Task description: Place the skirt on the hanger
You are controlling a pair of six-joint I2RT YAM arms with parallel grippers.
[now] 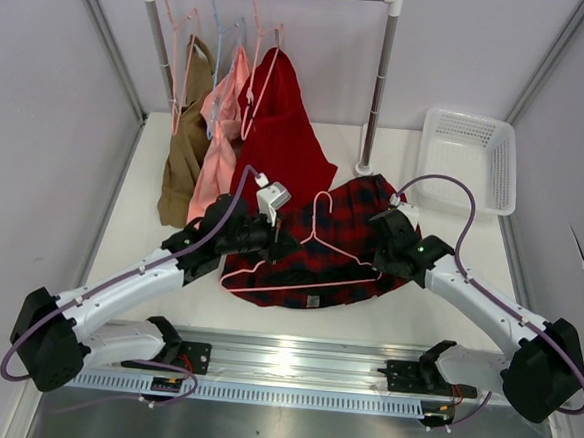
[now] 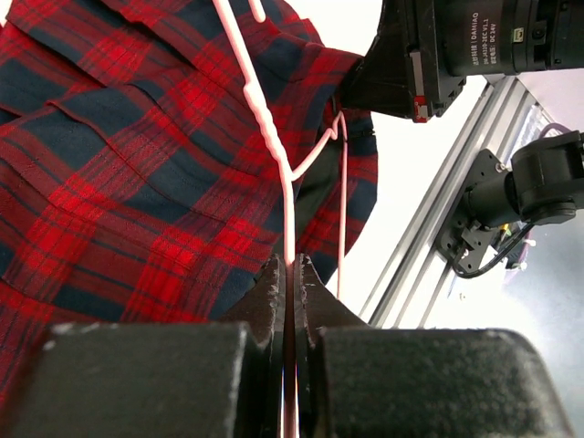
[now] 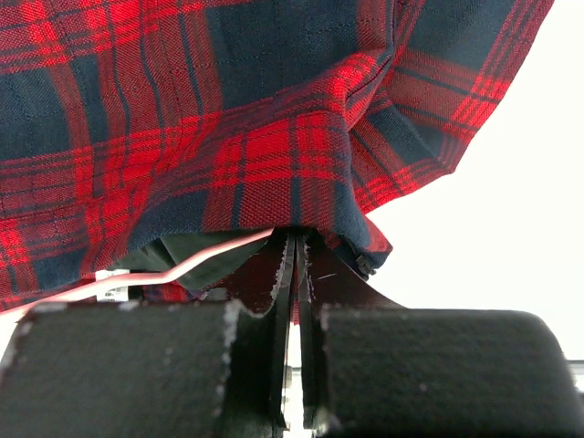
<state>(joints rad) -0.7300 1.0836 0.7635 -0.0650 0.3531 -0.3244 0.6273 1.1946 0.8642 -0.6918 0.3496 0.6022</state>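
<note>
The red and navy plaid skirt (image 1: 345, 245) lies flat on the table, its small white label (image 1: 313, 301) at the near hem. Held up over it is the pale-pink hanger (image 1: 315, 253), hook toward the rack. My left gripper (image 1: 277, 240) is shut on the hanger's wire (image 2: 267, 123), which runs straight out between the jaws (image 2: 289, 266) over the skirt (image 2: 119, 173). My right gripper (image 1: 384, 234) is shut on the skirt's right edge; the plaid cloth (image 3: 274, 137) drapes over its tips (image 3: 294, 239). A stretch of hanger wire (image 3: 182, 267) passes under the cloth there.
A clothes rack (image 1: 378, 95) stands at the back with a brown (image 1: 185, 141), a salmon-pink (image 1: 221, 134) and a plain red garment (image 1: 283, 138), plus a light-blue hanger (image 1: 217, 48). A white basket (image 1: 472, 156) sits at back right. A metal rail (image 1: 282, 364) runs along the near edge.
</note>
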